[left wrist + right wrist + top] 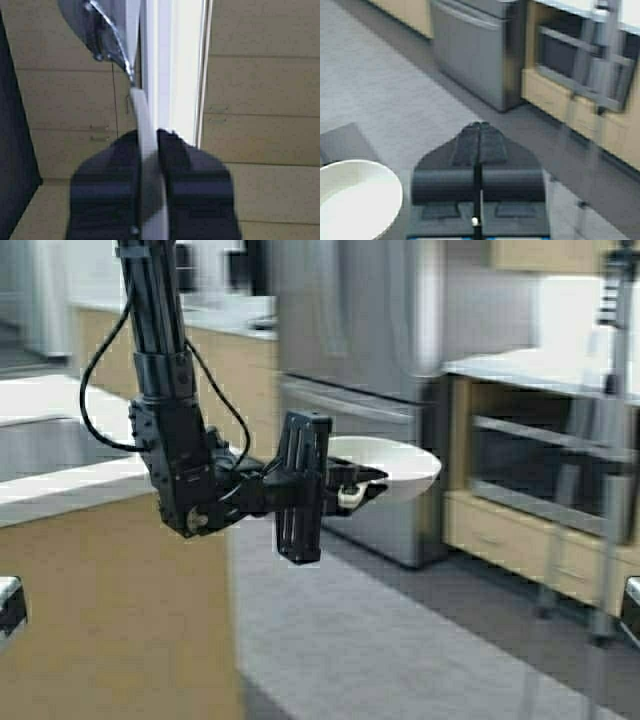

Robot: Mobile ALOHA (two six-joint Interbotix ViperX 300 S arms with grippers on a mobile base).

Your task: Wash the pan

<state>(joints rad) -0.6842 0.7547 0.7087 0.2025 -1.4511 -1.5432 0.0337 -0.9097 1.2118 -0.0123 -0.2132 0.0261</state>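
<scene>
The cream-white pan (392, 466) hangs in the air in front of me, roughly level, above the kitchen floor. My left gripper (352, 486) reaches out from the raised left arm and is shut on the pan's short pale handle (145, 150). In the left wrist view the left gripper (148, 134) has the handle pinched between its two dark fingers, and the pan shows edge-on beyond it. My right gripper (480, 125) is well above the floor, shut, with nothing in it. The pan's white inside (355, 200) shows at the corner of the right wrist view.
A pale countertop (70, 485) with a steel sink (40, 445) stands at the left over a wooden cabinet front (110, 620). A stainless appliance (360, 350) is straight ahead. Wooden cabinets with drawers line the right. Grey floor (400, 640) lies between.
</scene>
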